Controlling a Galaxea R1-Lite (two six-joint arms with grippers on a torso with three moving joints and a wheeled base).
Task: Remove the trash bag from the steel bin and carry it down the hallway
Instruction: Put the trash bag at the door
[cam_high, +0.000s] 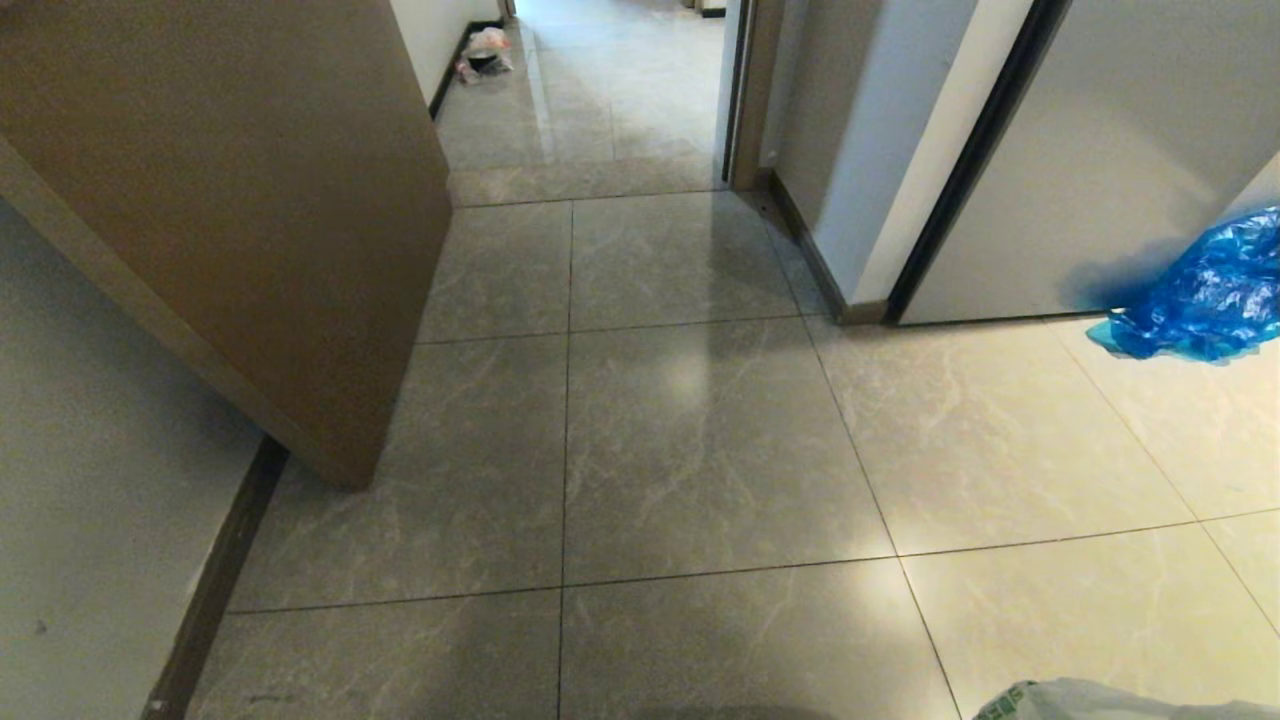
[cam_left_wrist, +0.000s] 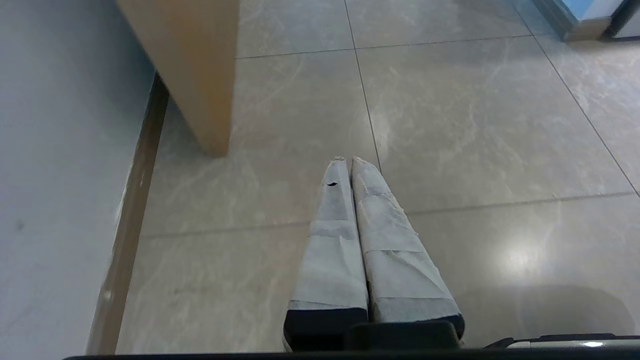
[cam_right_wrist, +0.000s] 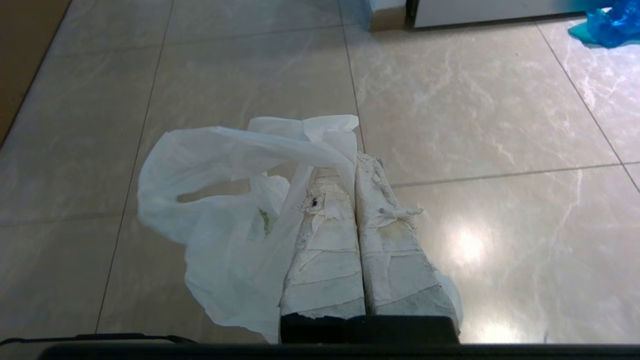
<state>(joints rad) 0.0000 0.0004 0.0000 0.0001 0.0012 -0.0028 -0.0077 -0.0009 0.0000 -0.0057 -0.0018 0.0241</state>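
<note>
The trash bag (cam_right_wrist: 225, 200), thin whitish plastic with a bit of green print, hangs from my right gripper (cam_right_wrist: 352, 162), whose taped fingers are shut on a fold of it above the floor. A corner of the trash bag (cam_high: 1100, 700) pokes into the head view at the lower right edge. My left gripper (cam_left_wrist: 348, 161) hangs shut and empty over the tiles. The hallway (cam_high: 610, 90) of grey marble-look tiles runs ahead past a brown door (cam_high: 230, 200). The steel bin is out of view.
A shiny blue plastic bag (cam_high: 1200, 295) lies by the pale wall on the right. Far down the passage a small bag with red contents (cam_high: 485, 52) sits against the left wall. A dark baseboard (cam_high: 215, 580) lines the left wall.
</note>
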